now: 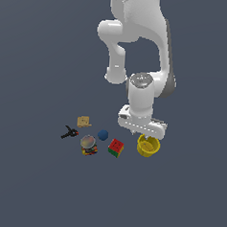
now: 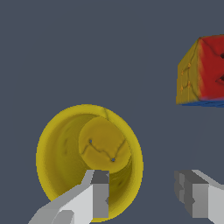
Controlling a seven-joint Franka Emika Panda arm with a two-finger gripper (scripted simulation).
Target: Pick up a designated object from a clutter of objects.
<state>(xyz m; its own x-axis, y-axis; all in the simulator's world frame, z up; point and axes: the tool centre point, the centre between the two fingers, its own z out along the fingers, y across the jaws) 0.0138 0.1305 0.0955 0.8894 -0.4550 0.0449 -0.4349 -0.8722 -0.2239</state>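
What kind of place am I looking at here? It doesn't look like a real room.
Most likely a computer simulation, not a real room: a featureless grey floor with no walls, a smooth rendered white arm, and toy-like items such as a yellow cup and blue ball.

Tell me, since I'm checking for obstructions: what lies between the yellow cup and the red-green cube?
Nothing. In the wrist view the floor between the yellow cup and the red-green cube is bare; the exterior view shows the same gap.
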